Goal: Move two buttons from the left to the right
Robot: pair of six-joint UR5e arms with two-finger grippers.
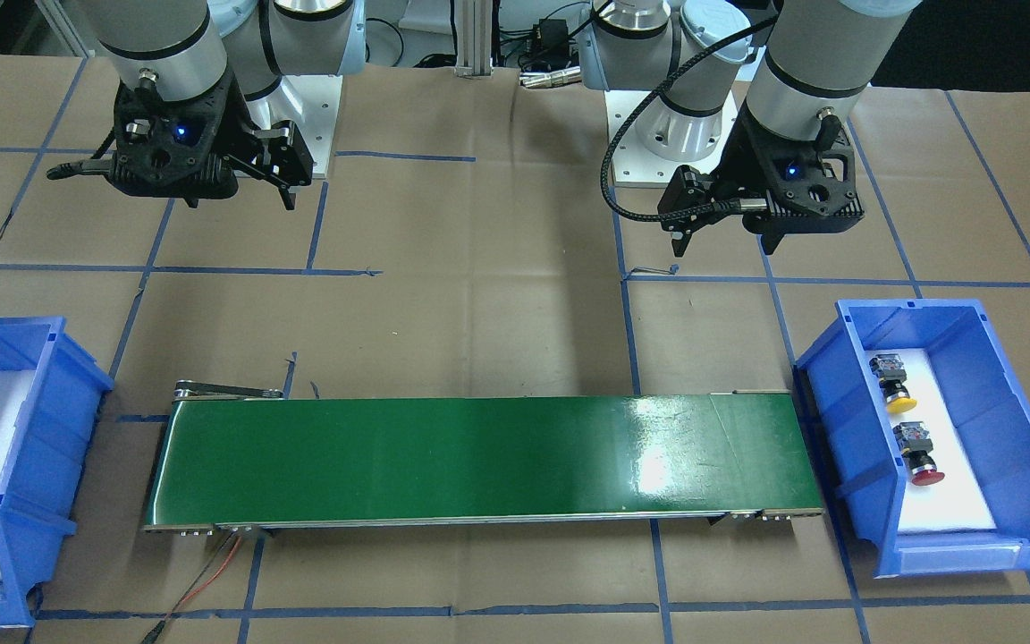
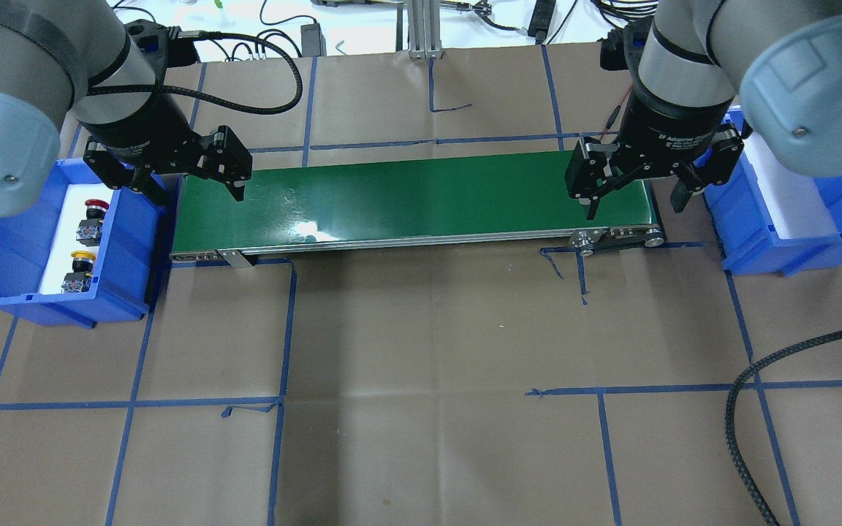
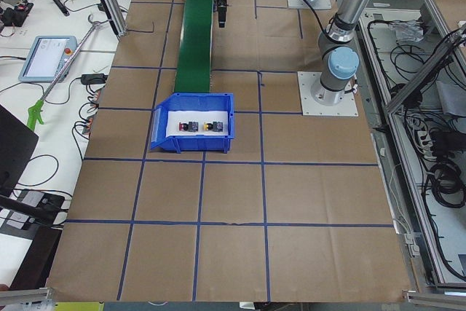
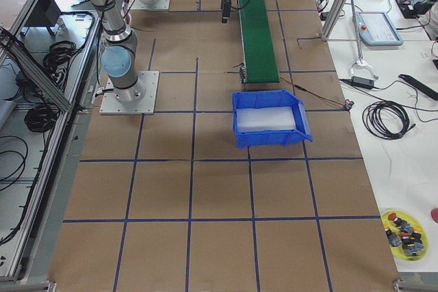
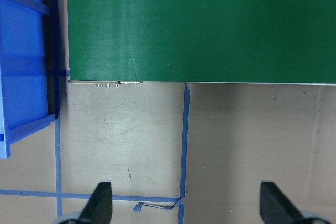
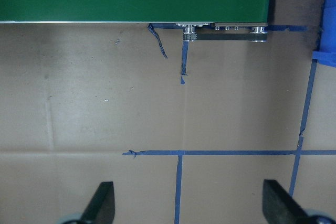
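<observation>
Finds the yellow-capped button and red-capped button lying apart on the white liner of the left blue bin, at the robot's left end of the green belt, seemingly staged as pick-up stock. Shows the left claw released and holding nothing, hanging over counter just beside that belt end, probably poised to reach in. Shows the right claw likewise released by the belt's other end, near the right blue bin, presumably to collect arrivals.

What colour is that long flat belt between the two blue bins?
Dark green; the belt shows best in the front-facing view.
</observation>
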